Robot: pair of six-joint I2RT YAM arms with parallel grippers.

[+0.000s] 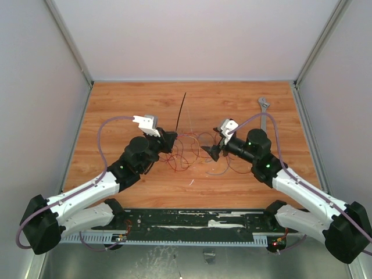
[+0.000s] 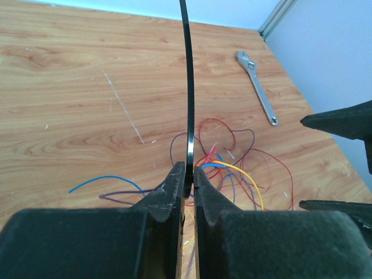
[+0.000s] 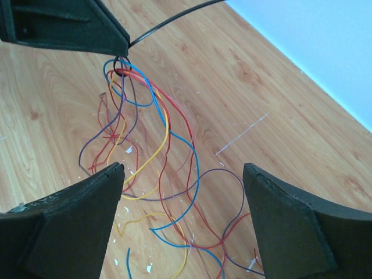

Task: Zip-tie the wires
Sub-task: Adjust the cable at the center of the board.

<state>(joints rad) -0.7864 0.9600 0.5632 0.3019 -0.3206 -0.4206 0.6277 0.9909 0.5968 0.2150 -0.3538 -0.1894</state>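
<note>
Left gripper (image 1: 170, 140), seen from overhead, sat clamped on the black zip tie (image 1: 181, 111), a thin, slightly bowed strip slanting toward the far edge. My right gripper (image 1: 213, 151) faced it across the wires (image 1: 189, 154), thin limp loops sprawled on the table (image 1: 116, 104) between the two. On the left wrist camera the pads pinched the strip's lower end, with red, blue and yellow strands just beyond. On the right wrist camera my fingers stood wide apart and empty. Several strands rose bunched to the left tip; the tie already ringed them. I judged we were mid-wrap: next, the right must catch the free end and pull it tight.
</note>
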